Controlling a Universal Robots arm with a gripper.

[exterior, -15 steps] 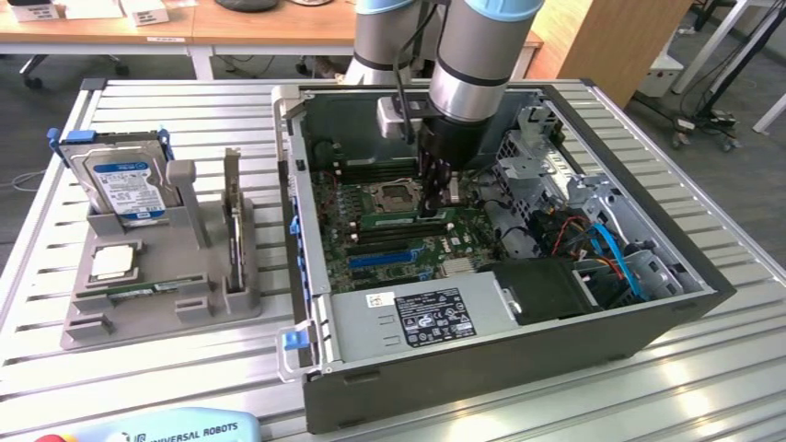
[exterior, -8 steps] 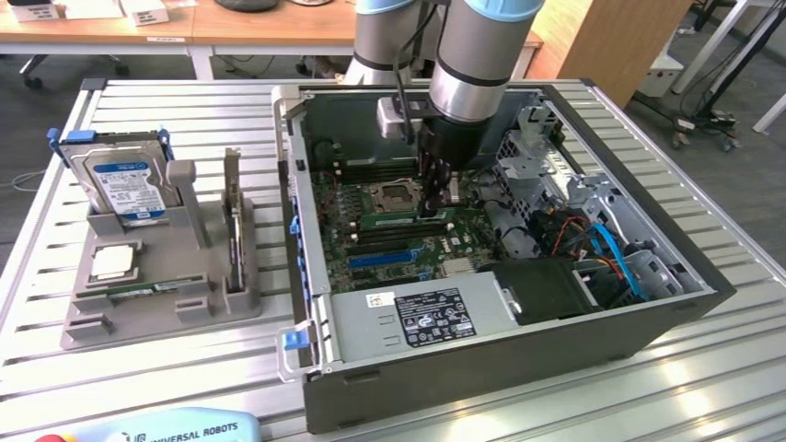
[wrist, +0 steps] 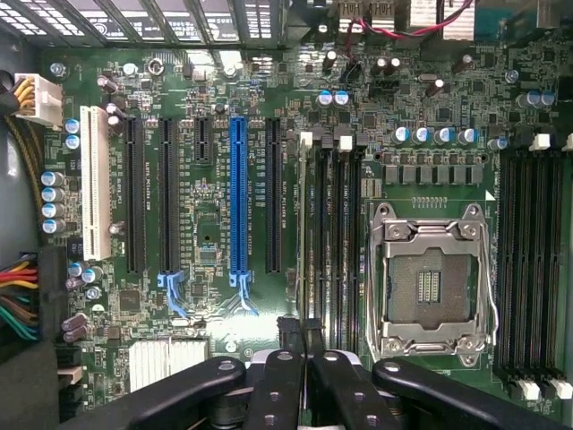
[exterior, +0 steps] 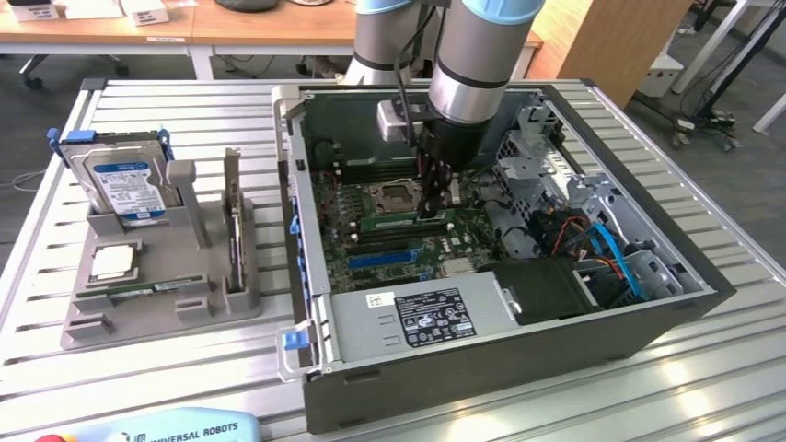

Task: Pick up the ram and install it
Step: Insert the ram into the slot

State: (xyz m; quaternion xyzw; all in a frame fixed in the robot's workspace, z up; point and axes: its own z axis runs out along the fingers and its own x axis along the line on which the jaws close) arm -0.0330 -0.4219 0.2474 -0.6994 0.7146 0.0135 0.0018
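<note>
Exterior view: the tool hangs clenched inside the open computer case, just beside the empty processor socket; I cannot tell whether it pinches anything. A ram lies in the gray holder on the counter, well apart toward the exterior view's left. The case walls stand on all sides of the tool.

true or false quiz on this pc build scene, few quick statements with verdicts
1. The claw is inside the open computer case. True.
2. The processor socket holds a chip. False: it is empty.
3. The blue-labelled hard drive stands in the grey holder outside the case. True.
4. A card sits in the blue slot. False: the slot is empty.
5. The claw is wide open. False: it is shut.
</note>
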